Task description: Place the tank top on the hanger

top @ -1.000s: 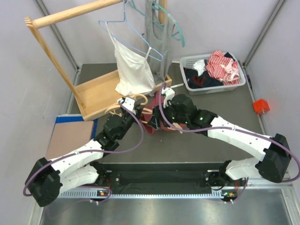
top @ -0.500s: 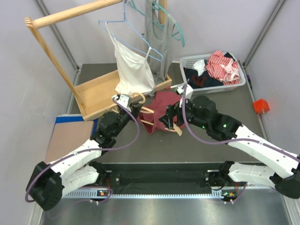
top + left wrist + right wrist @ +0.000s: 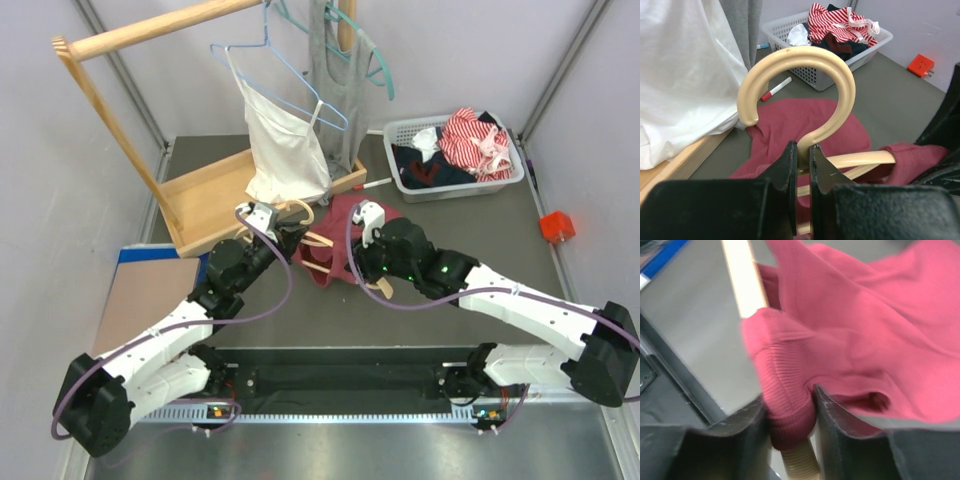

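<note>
Nearest you, both arms reach forward from the near edge of the table (image 3: pixel 470 225) and meet at its middle. Left of the left arm lies a brown board (image 3: pixel 150 290) with a blue border.

Your left gripper (image 3: pixel 802 157) is clenched on the hanger (image 3: pixel 832 75). Its black fingers (image 3: pixel 785 165) pinch the neck just below the tan hook, which curls upright above them. One hanger arm runs off to the right from that grip and disappears into a fold of maroon cloth.

Your right gripper (image 3: pixel 789 410) is grasping the tank top (image 3: pixel 850 315) — a thick ribbed roll of the fabric is squeezed between its fingers (image 3: pixel 752 427). The pale hanger arm runs through that roll. The right wrist view is blurred, but the wood is between the fingers as well.

The tank top lies bunched on the table between the two grippers, partly over the hanger and just in front of the wooden rack (image 3: pixel 215 195).

Beyond it, a red-capped marker (image 3: pixel 776 89) lies on the table. A white camisole (image 3: pixel 285 140) hangs from a blue wire hanger (image 3: pixel 265 60) on the rack, beside a grey tank top (image 3: pixel 335 70) on a teal hanger (image 3: pixel 380 70). Farther right stands a white basket (image 3: pixel 460 190) heaped with clothes. An orange block (image 3: pixel 557 226) sits well apart near the right wall.
</note>
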Action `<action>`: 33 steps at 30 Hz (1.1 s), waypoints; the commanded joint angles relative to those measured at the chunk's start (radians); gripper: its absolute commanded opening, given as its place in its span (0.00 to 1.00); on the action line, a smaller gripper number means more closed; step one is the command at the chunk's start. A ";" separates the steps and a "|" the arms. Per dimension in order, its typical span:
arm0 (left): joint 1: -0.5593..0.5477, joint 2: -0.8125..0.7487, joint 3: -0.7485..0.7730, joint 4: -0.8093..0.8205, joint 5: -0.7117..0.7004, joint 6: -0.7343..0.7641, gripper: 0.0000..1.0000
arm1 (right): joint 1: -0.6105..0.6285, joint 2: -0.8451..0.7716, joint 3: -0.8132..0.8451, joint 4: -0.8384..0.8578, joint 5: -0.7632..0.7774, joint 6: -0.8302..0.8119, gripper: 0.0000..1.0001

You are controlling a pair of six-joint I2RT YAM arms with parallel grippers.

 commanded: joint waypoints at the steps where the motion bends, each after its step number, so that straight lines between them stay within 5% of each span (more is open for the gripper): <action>1: 0.004 -0.031 0.010 0.047 0.033 -0.013 0.00 | 0.031 -0.012 -0.004 0.126 0.013 -0.016 0.22; 3: 0.004 -0.034 0.012 0.034 0.026 -0.008 0.00 | 0.048 -0.018 -0.019 0.149 0.039 -0.024 0.00; 6: 0.003 -0.046 0.012 0.020 0.000 -0.010 0.05 | 0.089 -0.027 -0.038 0.198 0.090 -0.025 0.00; 7: 0.003 -0.051 0.013 0.011 -0.006 -0.010 0.17 | 0.111 -0.022 -0.038 0.216 0.108 -0.019 0.00; 8: 0.004 -0.058 0.015 0.005 -0.010 -0.011 0.44 | 0.118 -0.022 -0.036 0.218 0.146 -0.008 0.00; 11: 0.003 -0.092 0.015 -0.022 -0.029 -0.025 0.88 | 0.145 -0.009 -0.019 0.232 0.217 0.007 0.00; 13: 0.003 -0.130 0.006 -0.041 -0.047 -0.027 0.99 | 0.143 -0.002 0.001 0.229 0.237 0.010 0.00; 19: 0.003 -0.275 -0.055 -0.089 -0.170 -0.042 0.99 | 0.145 0.033 0.088 0.209 0.291 -0.011 0.00; 28: 0.003 -0.486 -0.126 -0.258 -0.731 -0.129 0.99 | 0.158 0.134 0.372 0.126 0.259 -0.044 0.00; 33: 0.003 -0.568 -0.158 -0.249 -0.762 -0.139 0.99 | 0.178 0.210 0.589 0.096 0.208 -0.113 0.00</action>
